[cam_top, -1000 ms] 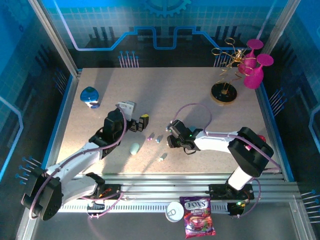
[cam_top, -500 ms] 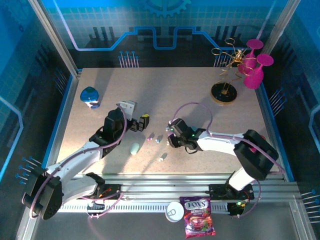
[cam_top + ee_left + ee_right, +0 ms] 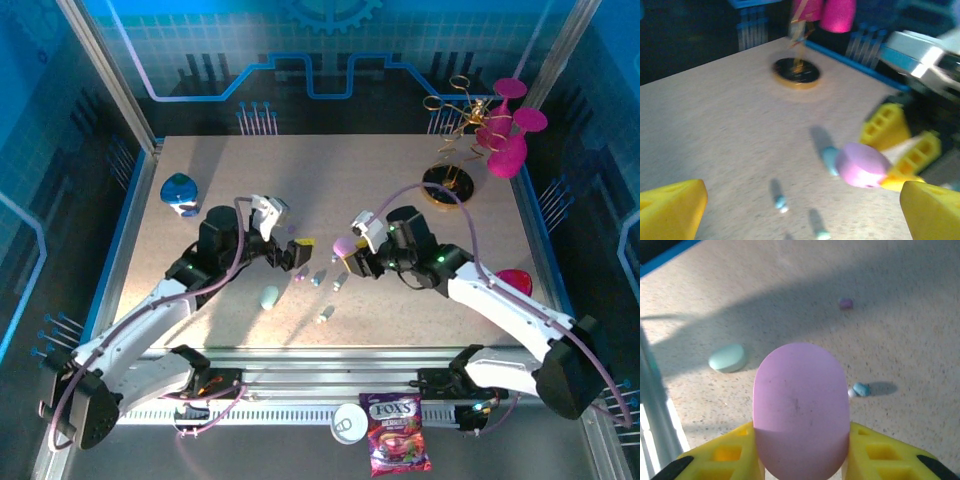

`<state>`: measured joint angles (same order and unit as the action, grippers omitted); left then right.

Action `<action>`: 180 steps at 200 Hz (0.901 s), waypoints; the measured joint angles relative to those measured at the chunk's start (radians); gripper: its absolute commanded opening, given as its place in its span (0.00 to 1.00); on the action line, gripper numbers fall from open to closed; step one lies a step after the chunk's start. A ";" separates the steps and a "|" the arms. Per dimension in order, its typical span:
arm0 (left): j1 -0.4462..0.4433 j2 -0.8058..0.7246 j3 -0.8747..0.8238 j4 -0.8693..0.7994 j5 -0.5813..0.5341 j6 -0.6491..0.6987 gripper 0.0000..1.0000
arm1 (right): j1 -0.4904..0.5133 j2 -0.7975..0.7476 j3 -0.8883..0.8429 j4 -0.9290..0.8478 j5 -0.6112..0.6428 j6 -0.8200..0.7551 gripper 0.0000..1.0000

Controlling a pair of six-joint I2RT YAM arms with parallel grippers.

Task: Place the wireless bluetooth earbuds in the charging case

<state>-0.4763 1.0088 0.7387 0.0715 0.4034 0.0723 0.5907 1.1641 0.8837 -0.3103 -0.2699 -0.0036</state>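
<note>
Earbuds point(image 3: 318, 279) lie loose on the counter point(image 3: 380, 180), at 7 o'clock from the purple case point(image 3: 345, 244); none is seated yet. The right gripper point(image 3: 352, 254) is clamped on that case, clear of the counter. The left gripper point(image 3: 297, 252) hovers with jaws apart, empty. The case's lid seam is hidden, and the left wrist view is blurred.

The left arm point(image 3: 150, 310) extends from the near-left table edge toward the table centre. The left gripper point(image 3: 297, 252) has its jaws spread wide. The right arm point(image 3: 510, 305) reaches in from the near-right edge. The right gripper point(image 3: 343, 252) is clamped on the purple case point(image 3: 801, 410) and faces the left gripper at close range.
</note>
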 measured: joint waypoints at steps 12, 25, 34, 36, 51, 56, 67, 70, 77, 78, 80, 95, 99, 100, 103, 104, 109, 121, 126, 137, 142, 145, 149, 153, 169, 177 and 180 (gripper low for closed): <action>-0.005 -0.016 0.001 0.000 0.066 0.011 0.99 | -0.024 -0.010 0.045 -0.041 -0.060 -0.032 0.33; -0.008 -0.025 0.001 0.004 0.138 0.017 0.99 | -0.039 -0.017 0.095 -0.085 -0.120 -0.068 0.33; -0.008 -0.024 0.001 0.012 0.175 0.023 0.99 | -0.042 -0.019 0.126 -0.114 -0.158 -0.090 0.33; -0.009 -0.023 0.001 0.013 0.183 0.024 0.99 | -0.042 -0.019 0.134 -0.122 -0.166 -0.095 0.33; -0.019 -0.006 0.001 0.030 0.227 0.035 0.99 | -0.042 -0.019 0.174 -0.160 -0.215 -0.124 0.33; -0.025 0.002 0.001 0.032 0.238 0.036 0.99 | -0.042 -0.019 0.182 -0.168 -0.222 -0.130 0.33; -0.033 0.022 0.001 0.039 0.254 0.040 0.99 | -0.042 -0.019 0.194 -0.177 -0.226 -0.133 0.38; -0.034 0.027 0.001 0.040 0.257 0.040 0.99 | -0.042 -0.019 0.196 -0.179 -0.225 -0.133 0.38; -0.037 0.040 0.001 0.042 0.260 0.043 0.99 | -0.042 -0.016 0.198 -0.179 -0.206 -0.126 0.34; -0.037 0.042 0.001 0.042 0.260 0.043 0.99 | -0.042 -0.015 0.198 -0.179 -0.202 -0.123 0.34; -0.037 0.046 0.001 0.042 0.259 0.044 0.99 | -0.043 -0.013 0.198 -0.179 -0.196 -0.117 0.32; -0.037 0.064 0.001 0.042 0.252 0.059 0.99 | -0.056 0.011 0.200 -0.164 -0.123 -0.056 0.21; -0.037 0.066 0.001 0.042 0.248 0.060 1.00 | -0.063 0.022 0.200 -0.156 -0.100 -0.038 0.20; -0.037 0.066 0.001 0.042 0.247 0.061 0.99 | -0.065 0.024 0.200 -0.155 -0.097 -0.033 0.20; -0.037 0.066 0.001 0.042 0.244 0.063 0.99 | -0.070 0.033 0.200 -0.151 -0.081 -0.018 0.20; -0.037 0.066 0.001 0.042 0.243 0.063 0.99 | -0.074 0.038 0.200 -0.148 -0.073 -0.012 0.20; -0.037 0.066 0.001 0.042 0.236 0.066 0.99 | -0.085 0.056 0.199 -0.141 -0.047 0.019 0.21; -0.037 0.066 0.001 0.048 0.219 0.070 0.99 | -0.115 0.109 0.196 -0.128 0.028 0.092 0.22; -0.037 0.066 0.001 0.048 0.212 0.074 0.99 | -0.125 0.128 0.194 -0.126 0.055 0.114 0.22; -0.039 0.065 0.001 0.049 0.200 0.082 0.99 | -0.153 0.179 0.179 -0.119 0.118 0.183 0.22; -0.039 0.064 0.001 0.050 0.194 0.085 0.99 | -0.164 0.198 0.167 -0.114 0.142 0.207 0.23; -0.039 0.064 0.001 0.050 0.192 0.086 0.99 | -0.170 0.209 0.159 -0.110 0.158 0.220 0.23; -0.041 0.063 0.000 0.052 0.189 0.088 0.99 | -0.177 0.224 0.148 -0.105 0.175 0.241 0.23; -0.042 0.063 0.000 0.054 0.186 0.088 0.99 | -0.184 0.238 0.135 -0.098 0.193 0.258 0.23; -0.048 0.062 -0.001 0.057 0.176 0.092 0.99 | -0.200 0.297 0.092 -0.077 0.246 0.328 0.24; -0.051 0.062 -0.001 0.058 0.169 0.092 0.99 | -0.202 0.333 0.080 -0.072 0.270 0.360 0.25; -0.052 0.062 -0.001 0.058 0.169 0.092 0.99 | -0.202 0.347 0.078 -0.070 0.278 0.372 0.25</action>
<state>-0.5282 1.0706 0.7380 0.1291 0.5720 0.1646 0.3885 1.5112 0.9615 -0.3801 0.0086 0.3679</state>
